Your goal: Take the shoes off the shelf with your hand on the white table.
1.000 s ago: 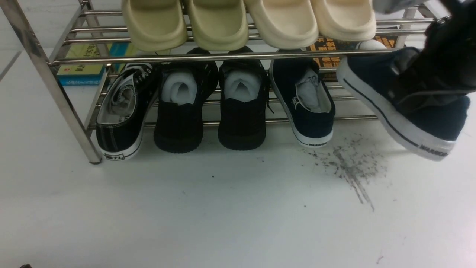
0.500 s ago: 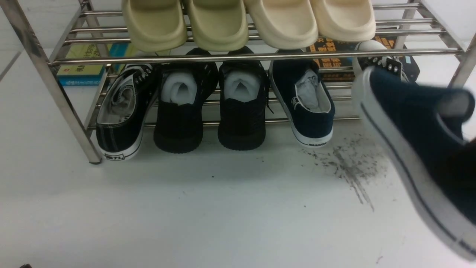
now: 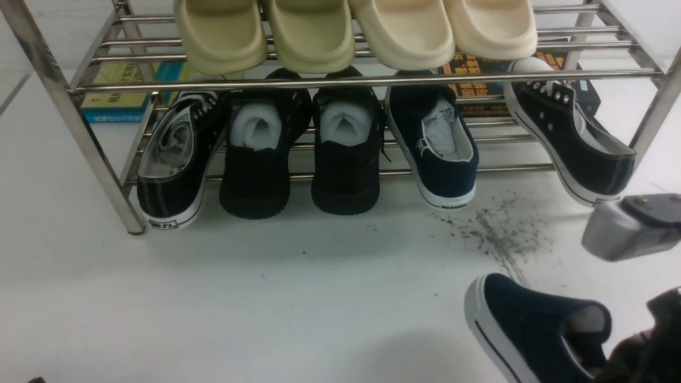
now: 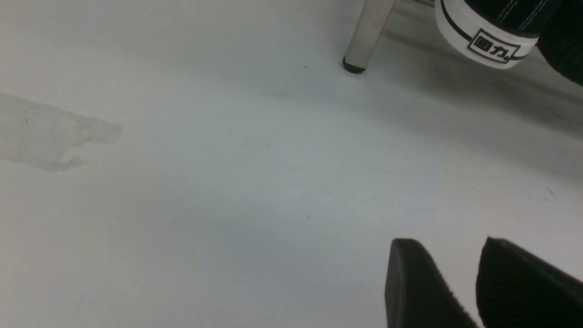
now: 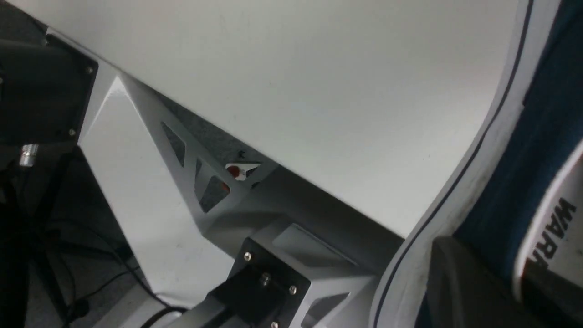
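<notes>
One navy-blue shoe (image 3: 526, 330) is low over the white table (image 3: 266, 298) at the front right, toe pointing left. My right gripper (image 3: 638, 354) is shut on its side wall. In the right wrist view (image 5: 501, 282) one finger (image 5: 460, 282) is outside the shoe (image 5: 524, 150) and the other is inside by the "WARRIOR" insole (image 5: 558, 218). I cannot tell if the sole touches the table. The other navy shoe (image 3: 439, 149) sits on the lower tier of the steel shelf (image 3: 340, 81). My left gripper (image 4: 448, 243) is open and empty above the table. No jointed-finger hand shows.
Black lace-up sneakers (image 3: 173, 165) (image 3: 572, 143) and black knit shoes (image 3: 258, 159) (image 3: 346, 154) fill the lower tier; cream slippers (image 3: 356, 32) sit above. Scuff streaks (image 3: 500, 239) mark the table. A grey arm part (image 3: 622, 231) hangs at right. The shelf leg (image 4: 366, 36) is ahead of the left gripper.
My right gripper has carried the navy shoe away from the shelf's right end, down and toward the front right of the table. The black lace-up sneaker behind it has come into view.
</notes>
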Controlling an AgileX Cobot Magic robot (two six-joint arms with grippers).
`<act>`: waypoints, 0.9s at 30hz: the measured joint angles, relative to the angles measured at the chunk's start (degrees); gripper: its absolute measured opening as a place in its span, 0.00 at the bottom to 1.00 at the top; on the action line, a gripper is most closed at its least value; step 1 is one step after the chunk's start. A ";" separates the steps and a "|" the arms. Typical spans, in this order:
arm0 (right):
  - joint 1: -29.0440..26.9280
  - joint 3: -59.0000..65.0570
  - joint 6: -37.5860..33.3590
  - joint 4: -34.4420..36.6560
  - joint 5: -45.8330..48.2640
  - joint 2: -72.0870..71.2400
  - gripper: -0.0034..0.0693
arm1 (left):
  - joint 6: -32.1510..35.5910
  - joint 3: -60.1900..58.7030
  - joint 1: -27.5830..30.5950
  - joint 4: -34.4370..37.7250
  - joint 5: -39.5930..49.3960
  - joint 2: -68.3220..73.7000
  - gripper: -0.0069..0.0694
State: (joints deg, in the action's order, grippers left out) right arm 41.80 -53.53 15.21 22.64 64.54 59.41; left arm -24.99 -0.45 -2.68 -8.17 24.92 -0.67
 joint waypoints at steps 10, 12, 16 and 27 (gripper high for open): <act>15.83 -2.75 19.38 -20.40 -10.23 20.15 0.08 | 0.00 0.00 0.00 0.00 0.00 0.00 0.41; 16.22 -3.54 22.30 -22.64 -12.12 23.27 0.08 | 0.00 0.00 0.00 0.00 0.00 0.00 0.41; 16.37 -3.96 28.49 -28.29 -17.30 28.30 0.08 | 0.00 0.00 0.00 0.00 0.00 0.00 0.41; 16.64 -4.00 29.84 -29.48 -20.47 36.17 0.08 | 0.00 0.00 0.00 0.00 0.00 0.00 0.41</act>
State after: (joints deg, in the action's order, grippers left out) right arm 58.44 -57.53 45.05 -6.84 44.07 95.57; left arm -24.99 -0.45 -2.68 -8.17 24.92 -0.67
